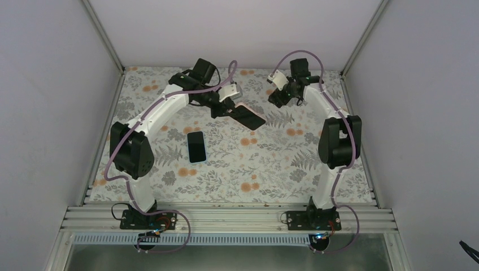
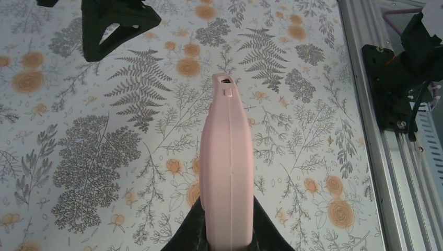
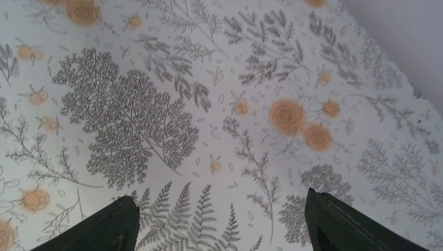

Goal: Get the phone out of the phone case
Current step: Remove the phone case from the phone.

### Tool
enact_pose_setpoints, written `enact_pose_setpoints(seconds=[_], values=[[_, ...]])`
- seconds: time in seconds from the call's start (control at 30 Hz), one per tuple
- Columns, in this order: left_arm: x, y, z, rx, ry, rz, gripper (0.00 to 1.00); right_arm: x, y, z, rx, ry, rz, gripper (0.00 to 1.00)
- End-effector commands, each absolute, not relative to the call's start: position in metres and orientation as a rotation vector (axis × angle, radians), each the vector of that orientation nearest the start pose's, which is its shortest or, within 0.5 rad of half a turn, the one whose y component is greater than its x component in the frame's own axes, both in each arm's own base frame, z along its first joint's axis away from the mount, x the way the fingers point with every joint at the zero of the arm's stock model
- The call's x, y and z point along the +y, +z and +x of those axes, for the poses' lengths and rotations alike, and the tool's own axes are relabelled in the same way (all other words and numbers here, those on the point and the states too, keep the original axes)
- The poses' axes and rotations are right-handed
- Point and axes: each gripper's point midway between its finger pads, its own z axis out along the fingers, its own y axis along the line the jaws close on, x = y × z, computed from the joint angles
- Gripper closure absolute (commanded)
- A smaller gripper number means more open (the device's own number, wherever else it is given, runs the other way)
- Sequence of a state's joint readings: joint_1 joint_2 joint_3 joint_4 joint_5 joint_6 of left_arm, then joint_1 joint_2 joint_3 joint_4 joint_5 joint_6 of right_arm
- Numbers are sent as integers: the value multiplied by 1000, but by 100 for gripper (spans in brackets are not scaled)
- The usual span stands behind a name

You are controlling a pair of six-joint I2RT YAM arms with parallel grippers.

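Top view: flat black rectangular phone [image 1: 196, 145] lying on fern-and-orange-flower tablecloth [image 1: 271, 169] between plain white walls [image 1: 51, 101], apart from pale pink phone case [image 1: 248, 117] raised in left gripper [image 1: 231, 110]. Left wrist: case [image 2: 227, 167] edge-on, clamped between dark fingers [image 2: 190, 236]. Right wrist: right gripper [image 3: 219, 201] spread wide, holding nothing, over cloth.

a cloth [image 1: 243, 175] printed with grey ferns and orange flowers lies flat under the left gripper [image 1: 229, 111] and the right gripper [image 3: 222, 222]. one orange flower [image 3: 286, 116] is on it just ahead of the right gripper. an aluminium rail [image 2: 373, 130] runs along the cloth's edge, at the right side of the left gripper. plain white walls [image 1: 51, 84] stand around, one of them ahead and to the right of the right gripper.
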State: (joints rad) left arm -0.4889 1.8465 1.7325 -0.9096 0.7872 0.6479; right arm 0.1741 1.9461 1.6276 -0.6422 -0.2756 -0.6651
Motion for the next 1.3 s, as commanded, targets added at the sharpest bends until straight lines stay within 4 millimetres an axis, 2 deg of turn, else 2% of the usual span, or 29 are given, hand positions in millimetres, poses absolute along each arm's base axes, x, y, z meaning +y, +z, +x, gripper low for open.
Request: enact_pose_setpoints(seconds=[0.0, 0.2, 0.33, 0.43, 0.63, 0.97, 1.27], values=[[-323, 254, 339, 1759, -963, 1531, 98, 144, 163, 490, 2136, 185, -1202, 17], [-322, 248, 347, 1769, -902, 1514, 98, 155, 181, 413, 2025, 421, -1407, 14], [-322, 244, 348, 1772, -900, 1516, 98, 156, 182, 387, 2019, 481, -1434, 14], [-322, 244, 349, 1774, -897, 1514, 98, 160, 185, 376, 2003, 531, -1442, 15], [-323, 247, 350, 1770, -896, 1507, 98, 166, 184, 375, 1994, 569, -1436, 15], [-324, 254, 349, 1761, -912, 1504, 98, 168, 178, 399, 2008, 507, -1386, 17], [-326, 262, 347, 1748, -930, 1500, 98, 171, 172, 409, 2017, 499, -1376, 17]])
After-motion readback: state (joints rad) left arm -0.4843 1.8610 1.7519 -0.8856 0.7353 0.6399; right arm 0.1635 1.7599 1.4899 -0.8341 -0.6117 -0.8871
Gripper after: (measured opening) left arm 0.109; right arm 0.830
